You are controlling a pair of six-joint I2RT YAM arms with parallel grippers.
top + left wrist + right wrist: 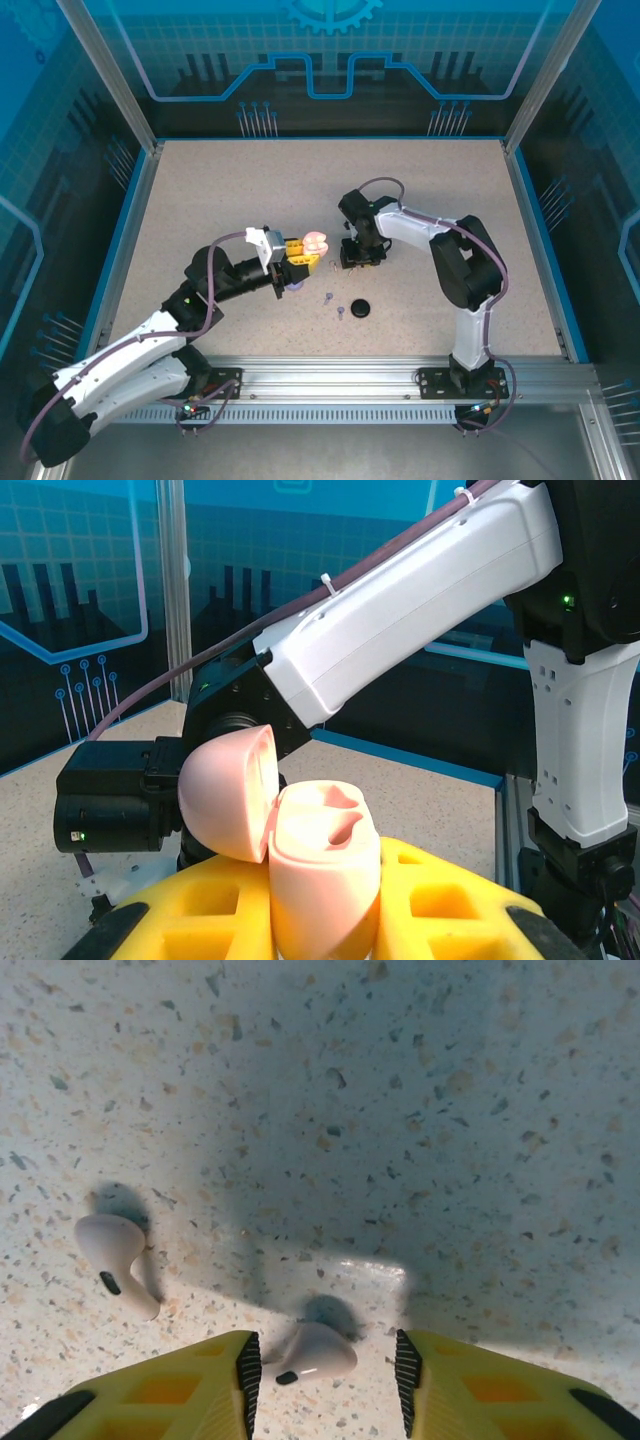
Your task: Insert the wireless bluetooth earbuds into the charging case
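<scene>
Here, the open, rounded pink plastic charging case [322, 855] is being gripped aloft by the left hand [325, 915]; a small lilac stemmed earbud [322, 1348] is being straddled on the speckled worktop [450, 1110] by the right hand [325, 1362], jaws parted, its long axis lying across the gap.

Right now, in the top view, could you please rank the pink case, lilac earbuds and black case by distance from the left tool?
1. pink case: held open in the left tool.
2. lilac earbuds: lying off to its right.
3. black case: just beyond them, farther right.
</scene>
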